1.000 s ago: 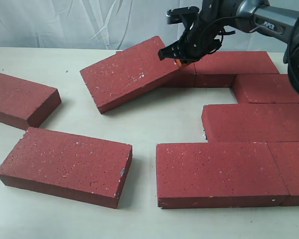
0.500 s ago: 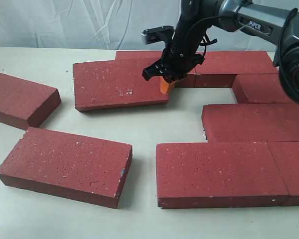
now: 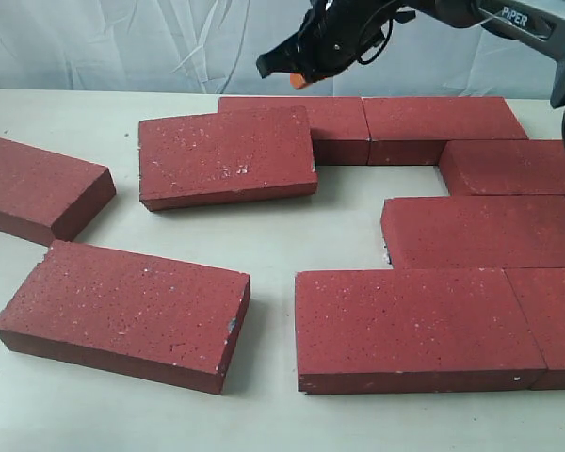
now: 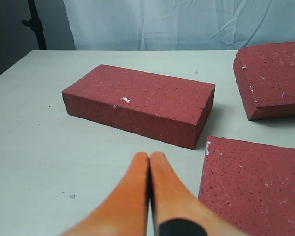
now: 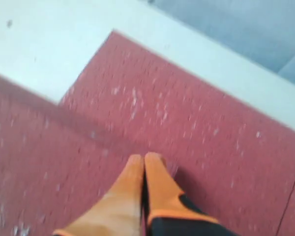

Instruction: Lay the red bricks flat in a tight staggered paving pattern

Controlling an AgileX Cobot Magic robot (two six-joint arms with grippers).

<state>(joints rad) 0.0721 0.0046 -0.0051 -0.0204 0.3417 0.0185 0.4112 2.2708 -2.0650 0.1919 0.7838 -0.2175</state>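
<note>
R gripper (image 3: 299, 78) up in air above back row, orange fingers (image 5: 137, 172) pressed together, nothing held. L gripper (image 4: 150, 164) over off-white tabletop (image 3: 306, 231) — also closed, empty. Dark red grainy rectangular paving bricks (image 3: 414, 325) all flat but one: six in staggered rows at right. Askew brick (image 3: 226, 155) tilted, back edge propped on back row's left brick. Far-left brick (image 3: 38, 188) & front-left brick (image 3: 122, 313) lie loose — well apart from group.

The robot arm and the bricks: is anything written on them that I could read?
"PIPER": white letters on the right arm, seen in the exterior view.
The red bricks: no writing, only small white flecks.
Both wrist views: no text at all.
</note>
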